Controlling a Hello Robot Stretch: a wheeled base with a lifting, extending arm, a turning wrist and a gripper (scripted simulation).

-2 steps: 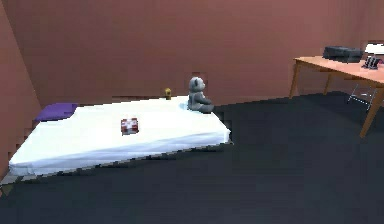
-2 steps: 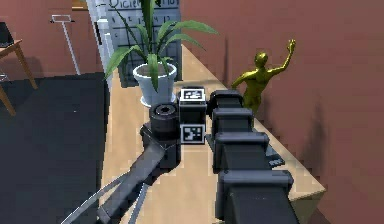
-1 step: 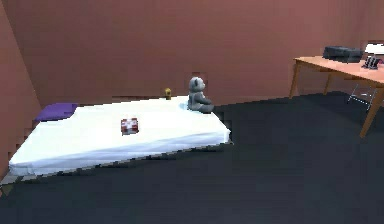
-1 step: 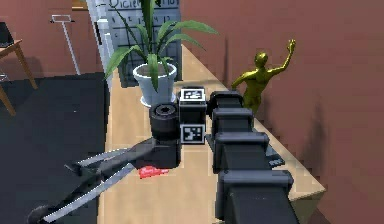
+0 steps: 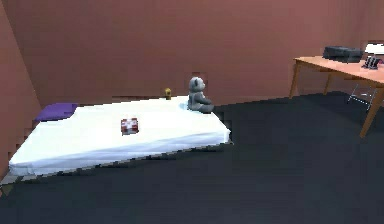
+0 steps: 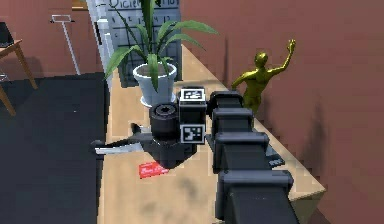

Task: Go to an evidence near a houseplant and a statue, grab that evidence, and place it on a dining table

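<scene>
Grab step in hand: the robot is parked at the wooden top (image 6: 292,150) that carries the houseplant (image 6: 150,45). A gold statue (image 6: 258,82) stands to the right of the houseplant on the same top. The arm (image 6: 240,165) reaches out toward the houseplant, with the gripper (image 6: 118,147) just in front of its pot and the fingers pointing toward the top's left edge. A small red flat thing (image 6: 152,170) lies on the top in front of the houseplant, near the gripper's body. It is likely the evidence, but too small to be sure. The gripper is empty, and the red thing sits on the surface right by it; over it or touching it, I can't say. The next move likely calls for lining the fingers up on the red thing, securing it and lifting clear of pot and statue, then drawing the arm in and driving off to find a dining table. Ahead are a bed (image 5: 100,140), a teddy bear (image 5: 200,96) and a desk (image 5: 330,68), and whether that desk serves as the dining table is unclear.
</scene>
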